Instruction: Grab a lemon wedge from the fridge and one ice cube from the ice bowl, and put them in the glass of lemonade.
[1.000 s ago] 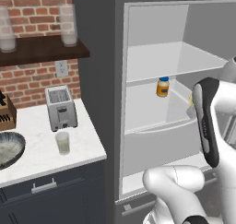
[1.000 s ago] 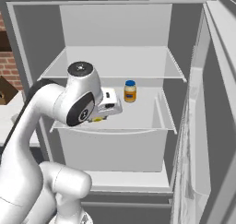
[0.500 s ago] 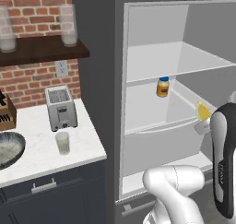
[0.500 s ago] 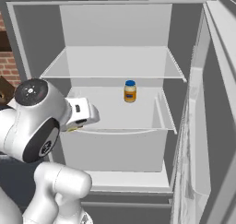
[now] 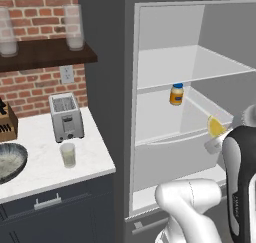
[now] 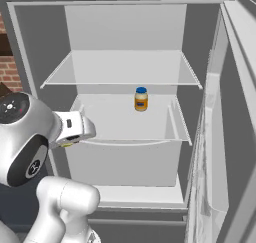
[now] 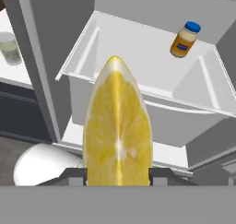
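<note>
Pincer clamped on lemon wedge; fridge open, white counter left.

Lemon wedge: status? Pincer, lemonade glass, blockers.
Pincer shut on lemon wedge, out in front of open fridge. Glass of lemonade on counter beside toaster. Orange jar on fridge shelf, not in the way.
</note>
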Motion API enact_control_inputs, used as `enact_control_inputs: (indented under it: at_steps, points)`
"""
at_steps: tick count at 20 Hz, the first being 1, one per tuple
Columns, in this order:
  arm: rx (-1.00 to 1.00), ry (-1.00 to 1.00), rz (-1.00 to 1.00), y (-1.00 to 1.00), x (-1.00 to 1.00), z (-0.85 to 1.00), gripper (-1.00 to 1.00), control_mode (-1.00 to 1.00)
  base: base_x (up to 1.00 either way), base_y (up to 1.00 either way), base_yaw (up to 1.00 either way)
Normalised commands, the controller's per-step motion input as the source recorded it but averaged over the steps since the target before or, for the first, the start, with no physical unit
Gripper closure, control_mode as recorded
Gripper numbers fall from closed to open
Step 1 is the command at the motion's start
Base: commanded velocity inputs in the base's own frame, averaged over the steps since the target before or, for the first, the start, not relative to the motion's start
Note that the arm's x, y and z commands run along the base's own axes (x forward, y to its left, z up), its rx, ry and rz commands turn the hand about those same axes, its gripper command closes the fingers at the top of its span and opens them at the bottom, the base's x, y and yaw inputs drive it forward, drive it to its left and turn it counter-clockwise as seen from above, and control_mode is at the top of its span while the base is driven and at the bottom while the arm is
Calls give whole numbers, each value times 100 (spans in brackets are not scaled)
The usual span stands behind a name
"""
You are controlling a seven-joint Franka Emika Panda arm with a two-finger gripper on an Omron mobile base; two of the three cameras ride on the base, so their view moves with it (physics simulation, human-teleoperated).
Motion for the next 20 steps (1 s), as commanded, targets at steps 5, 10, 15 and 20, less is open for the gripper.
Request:
enact_control_inputs:
  at_steps: [5, 10, 15, 20]
  points:
    - [0, 0, 0, 3, -11, 0, 100, 100, -17, 6, 0]
    - [0, 0, 0, 0, 0, 0, 100, 100, -97, 74, -2]
    - [0, 0, 0, 0, 0, 0, 100, 100, -33, 100, -20]
    - [0, 0, 0, 0, 0, 0, 100, 100, 49, 100, -30]
